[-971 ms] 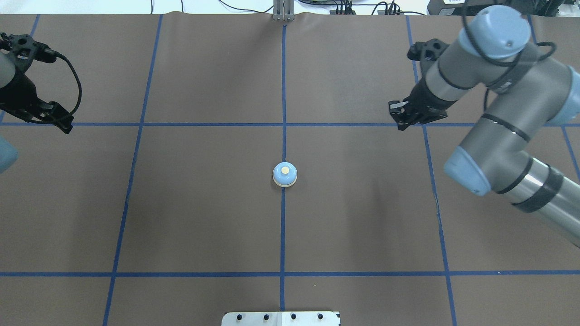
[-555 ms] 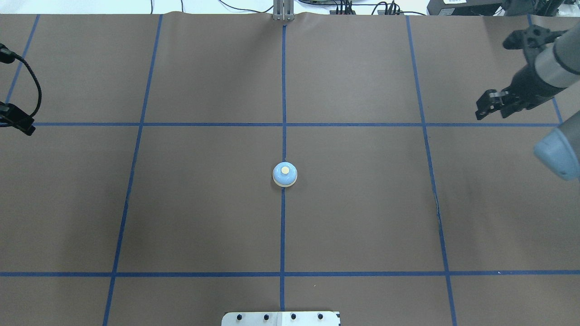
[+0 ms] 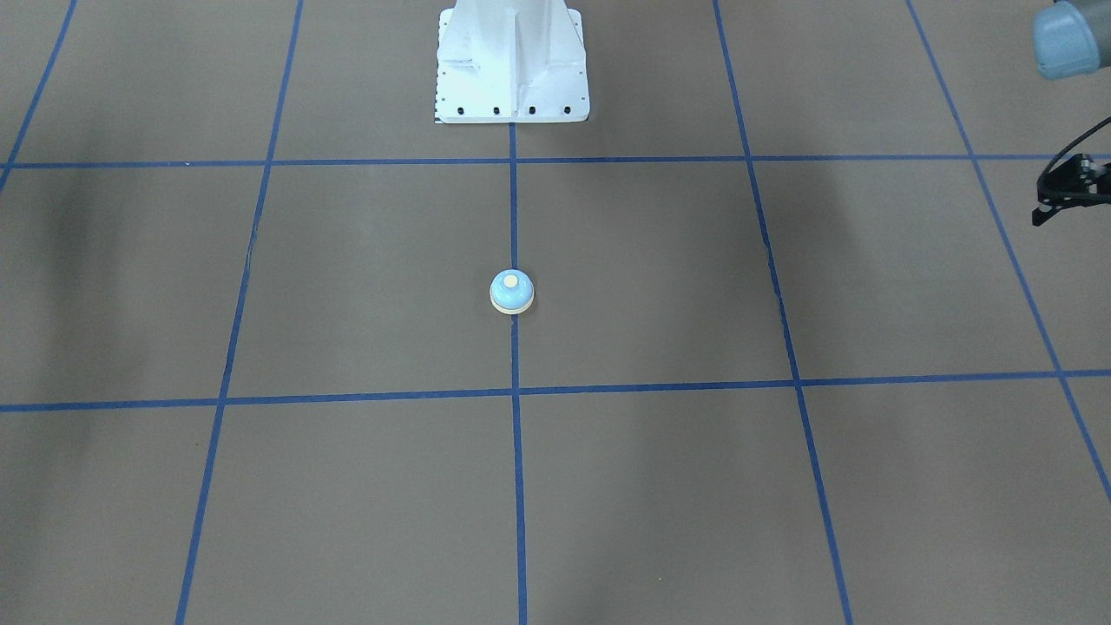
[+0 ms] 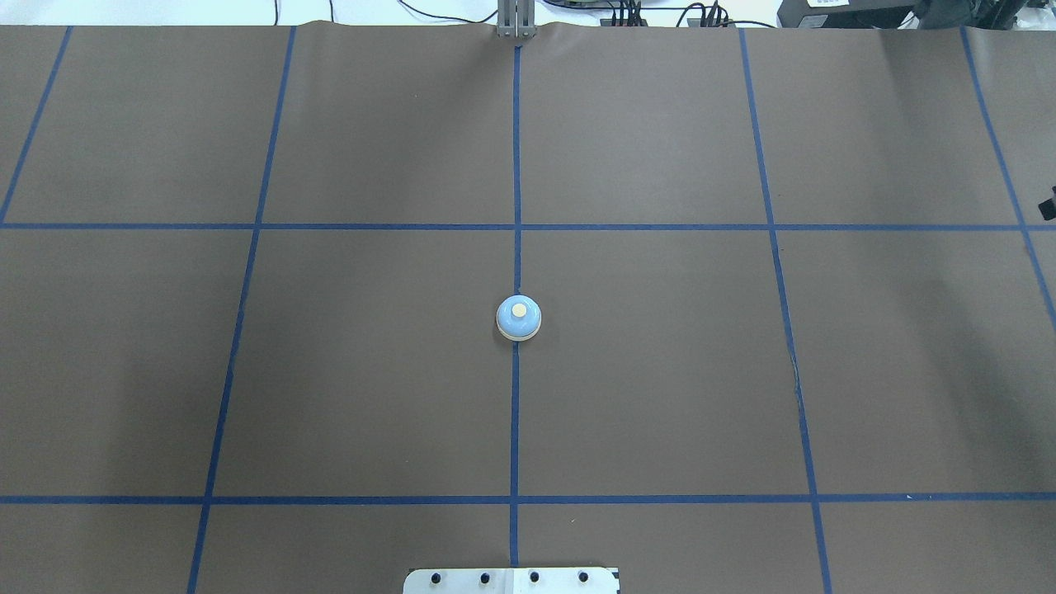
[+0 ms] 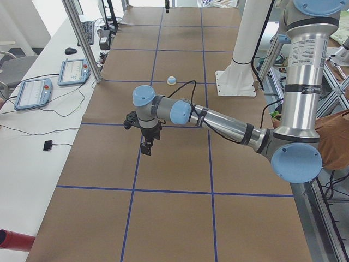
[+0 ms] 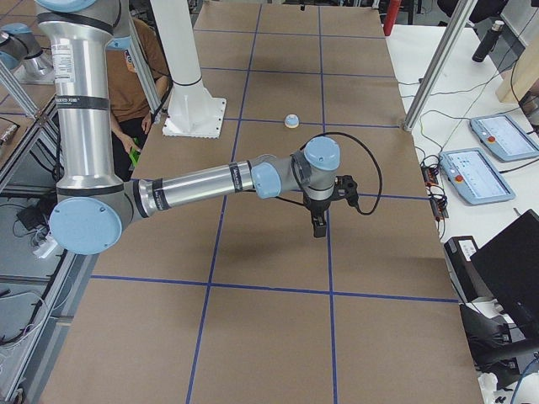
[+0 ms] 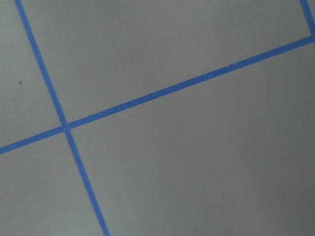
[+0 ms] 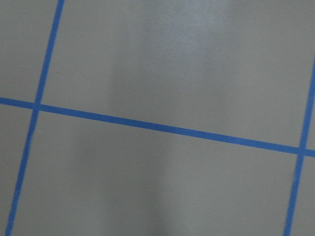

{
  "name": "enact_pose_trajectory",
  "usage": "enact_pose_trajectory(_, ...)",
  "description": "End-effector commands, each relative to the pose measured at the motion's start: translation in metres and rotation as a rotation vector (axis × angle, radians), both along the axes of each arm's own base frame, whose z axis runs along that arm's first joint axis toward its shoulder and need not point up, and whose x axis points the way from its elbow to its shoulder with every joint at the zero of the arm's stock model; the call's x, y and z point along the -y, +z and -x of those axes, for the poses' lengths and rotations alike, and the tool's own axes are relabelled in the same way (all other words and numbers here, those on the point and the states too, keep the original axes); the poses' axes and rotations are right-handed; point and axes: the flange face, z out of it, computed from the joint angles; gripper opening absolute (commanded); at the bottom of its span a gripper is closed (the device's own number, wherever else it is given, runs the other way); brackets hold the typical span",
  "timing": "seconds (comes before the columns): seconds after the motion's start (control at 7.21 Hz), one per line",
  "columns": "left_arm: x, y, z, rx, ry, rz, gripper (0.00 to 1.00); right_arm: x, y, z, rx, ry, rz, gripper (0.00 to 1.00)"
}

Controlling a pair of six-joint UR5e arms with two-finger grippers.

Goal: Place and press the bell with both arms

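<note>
So the bell [image 4: 519,318] is sitting upright right on the centre blue tape line [image 4: 516,165] of the brown tabletop [image 4: 660,371], cream button [image 4: 519,310] facing up. It's out in front of the white pedestal [image 3: 512,61], in the middle row of the grid. Nothing is touching it.

Both arms are well apart from it, out toward opposite ends of the tabletop. From the left end camera we see the left arm [image 5: 229,123] stretched out low, with the left gripper [image 5: 145,147] pointing down, hanging above a tape line. The right arm [image 6: 194,185] does the same at the other end, its right gripper [image 6: 318,229] also pointing down over the paper.

As for whether the fingers are apart or together, we honestly can't tell for either gripper. The front camera only catches an edge of the left one, the overhead shows just a black sliver that's probably the right one, and the side views are too small to judge.

Both wrist cameras show only brown paper and crossing blue tape, no bell.
</note>
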Motion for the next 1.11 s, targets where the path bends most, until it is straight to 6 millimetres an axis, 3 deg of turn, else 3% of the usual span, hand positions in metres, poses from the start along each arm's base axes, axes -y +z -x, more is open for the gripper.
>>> enact_pose_trajectory(0.0, -0.017, 0.043, 0.044, -0.027, -0.017, 0.036, 0.99, -0.021, 0.038, -0.039, -0.011, 0.003, 0.004, 1.00)
enact_pose_trajectory(0.28, -0.025, 0.056, 0.072, -0.021, -0.102, 0.092, 0.99, -0.042, 0.054, -0.049, -0.005, 0.014, 0.030, 1.00)
enact_pose_trajectory(0.97, -0.026, 0.053, 0.073, -0.021, -0.133, 0.107, 1.00, -0.039, 0.050, -0.058, -0.014, 0.005, -0.009, 1.00)
